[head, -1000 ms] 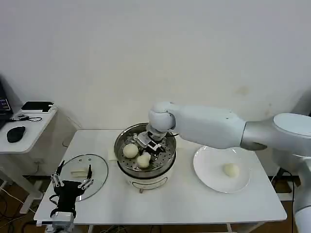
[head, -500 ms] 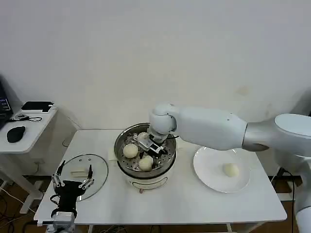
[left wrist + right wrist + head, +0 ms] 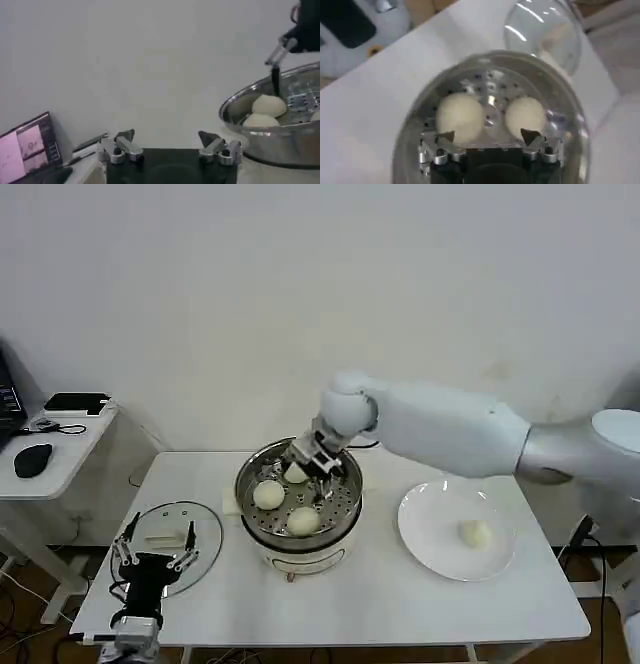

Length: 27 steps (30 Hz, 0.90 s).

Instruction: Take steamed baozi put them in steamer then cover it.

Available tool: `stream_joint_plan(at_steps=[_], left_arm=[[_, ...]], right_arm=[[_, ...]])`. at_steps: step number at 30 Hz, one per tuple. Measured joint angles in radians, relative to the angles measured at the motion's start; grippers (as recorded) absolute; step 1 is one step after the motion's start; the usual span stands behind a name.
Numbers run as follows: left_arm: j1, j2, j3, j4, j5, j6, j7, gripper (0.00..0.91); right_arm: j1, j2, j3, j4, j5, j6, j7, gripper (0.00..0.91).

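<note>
A plain white wall stands behind the white tabletop, with a small side desk off to the robot's left carrying a mouse and a phone; the steamer sits mid-table on its white base, the clear glass lid lies flat to its left, and a white plate to its right carries one last baozi. From the head view three steamed baozi show in the pot, one partly behind the right gripper; the right wrist view looks straight down on two baozi side by side on the perforated tray, just beyond the fingertips, with the lid past the pot's far rim; the left wrist view sees the steamer from the side, buns peeking over its rim. The right gripper is released, its jaws spread and empty, above the pot's back edge; a second ago it was lower, down among the buns, and it has since lifted and drawn back, leaving the front bun on the tray. The left gripper is parked with fingers spread over the near edge of the lid, well apart from the baozi.
</note>
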Motion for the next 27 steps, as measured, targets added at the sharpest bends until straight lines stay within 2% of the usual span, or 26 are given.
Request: stream_joint_plan(at_steps=[8, 18, 22, 27], left_arm=[[-0.010, 0.022, -0.005, -0.002, -0.018, 0.008, 0.003, 0.907], [-0.017, 0.059, 0.011, 0.003, -0.031, 0.010, 0.006, 0.907], [-0.025, 0.061, 0.020, 0.004, -0.026, 0.017, 0.006, 0.907], [-0.028, 0.065, 0.028, 0.006, -0.024, 0.022, 0.007, 0.907]], right_arm=[[0.047, -0.147, 0.003, 0.042, 0.042, -0.088, 0.034, 0.907], [0.019, -0.451, -0.030, 0.109, -0.015, -0.124, 0.020, 0.907], [-0.061, -0.550, 0.014, 0.111, -0.053, -0.122, 0.013, 0.907], [-0.217, -0.622, 0.122, 0.091, -0.116, -0.106, 0.004, 0.907]])
